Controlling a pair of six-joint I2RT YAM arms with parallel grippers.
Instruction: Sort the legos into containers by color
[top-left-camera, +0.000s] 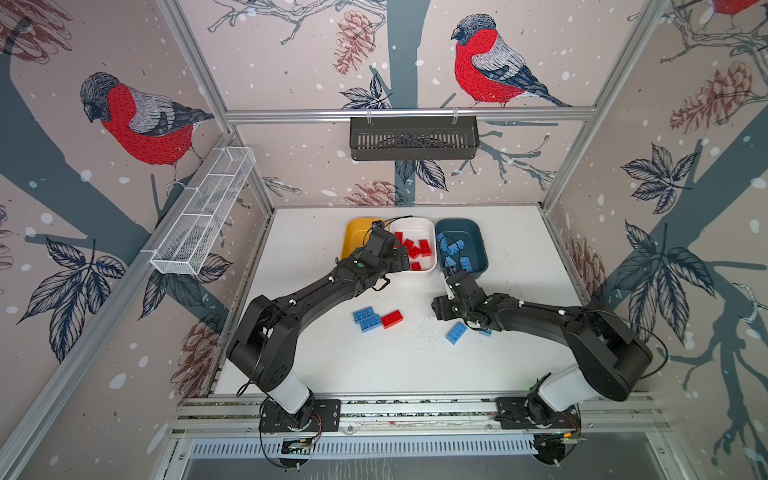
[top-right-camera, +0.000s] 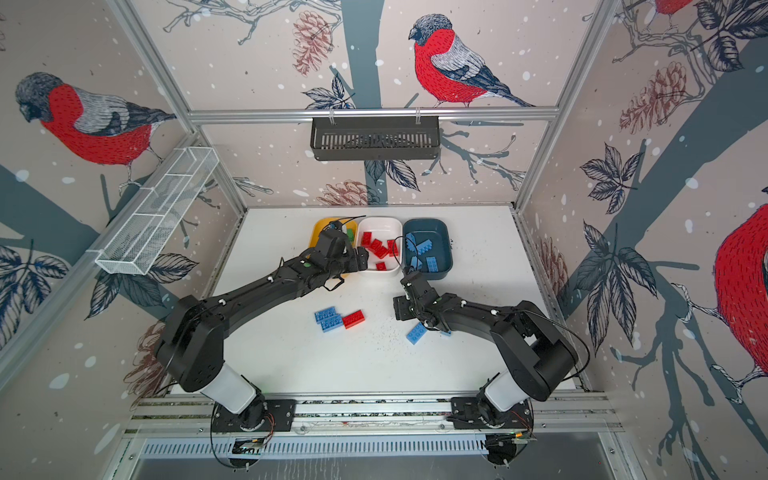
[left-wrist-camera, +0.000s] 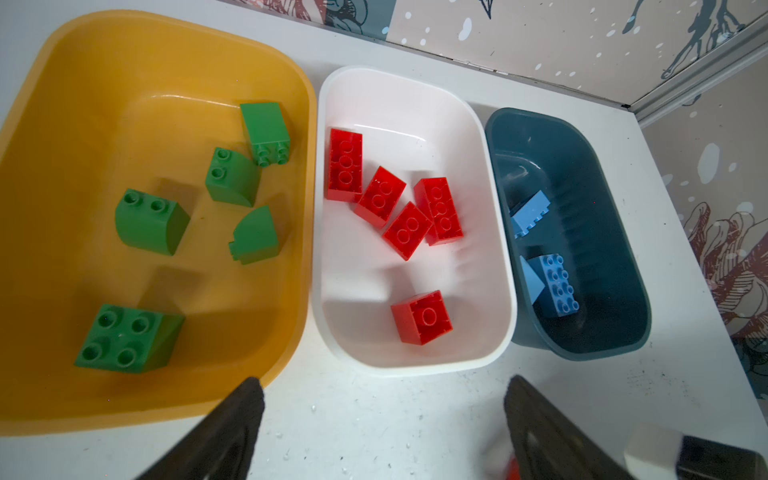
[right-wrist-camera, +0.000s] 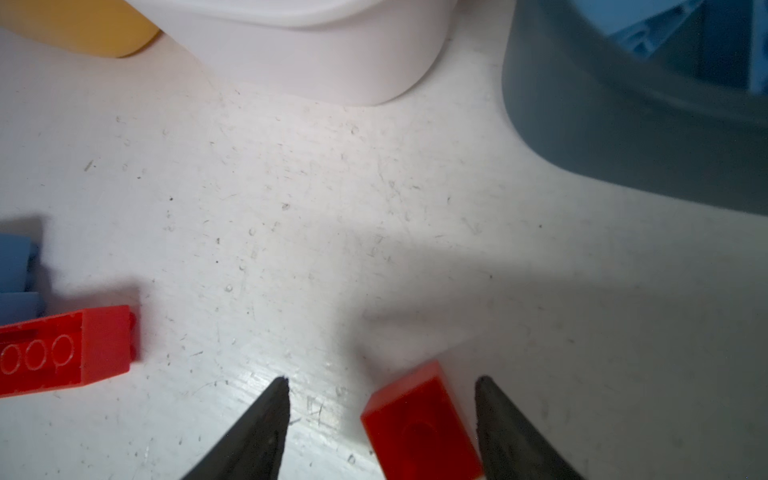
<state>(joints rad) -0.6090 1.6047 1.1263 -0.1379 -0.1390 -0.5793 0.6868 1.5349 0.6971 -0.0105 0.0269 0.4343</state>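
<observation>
One red brick (right-wrist-camera: 419, 428) on table, between right gripper (right-wrist-camera: 383, 379) jaws, apart, nearer one side. Center it, squeeze, lift, drop in white tub (right-wrist-camera: 316, 54). Left gripper (left-wrist-camera: 383, 379) apart, near white tub.

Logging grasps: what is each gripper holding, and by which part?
The left gripper holds nothing, jaws open. The right gripper has nothing clamped: its open jaws straddle a small red brick, one finger clear of it.

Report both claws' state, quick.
Left claw: open, empty.
Right claw: open, straddling a red brick, not yet clamped.
</observation>
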